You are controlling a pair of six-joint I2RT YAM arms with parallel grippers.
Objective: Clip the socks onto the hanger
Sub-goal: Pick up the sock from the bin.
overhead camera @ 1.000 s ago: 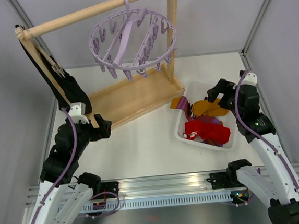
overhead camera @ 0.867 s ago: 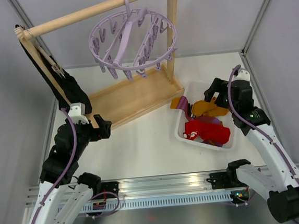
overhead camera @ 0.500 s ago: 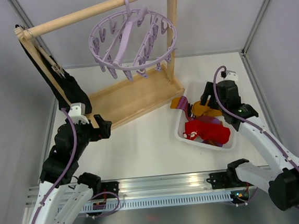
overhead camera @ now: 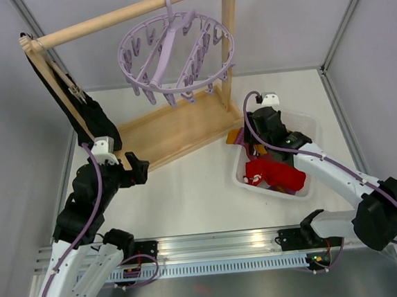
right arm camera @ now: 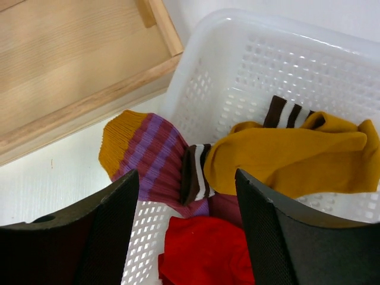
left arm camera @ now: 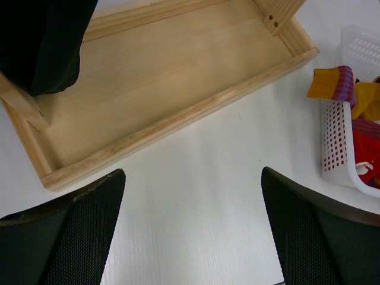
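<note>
White desk (overhead camera: 188,191), socks (overhead camera: 277,173) piled in the basket (overhead camera: 300,122); right pincer (right arm camera: 183,178) hangs open over the striped sock (right arm camera: 151,157), probably lining up a grab. Meanwhile left pincer (left arm camera: 191,172) is open too, and the hanger (overhead camera: 164,51) dangles off the rack (overhead camera: 176,126).

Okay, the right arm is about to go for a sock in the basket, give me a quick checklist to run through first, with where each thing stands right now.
1. Right tool open: ok, its fingers stand wide apart.
2. A sock under it: ok, the striped sock, draped over the basket rim, lies between the fingers in the right wrist view.
3. That sock free of the others: cannot tell, it lies against the mustard sock and the red sock.
4. Hanger ready: ok, no sock shows on its pegs.
5. Left tool free to help: ok, open and holding nothing, above the table beside the wooden rack base.
</note>
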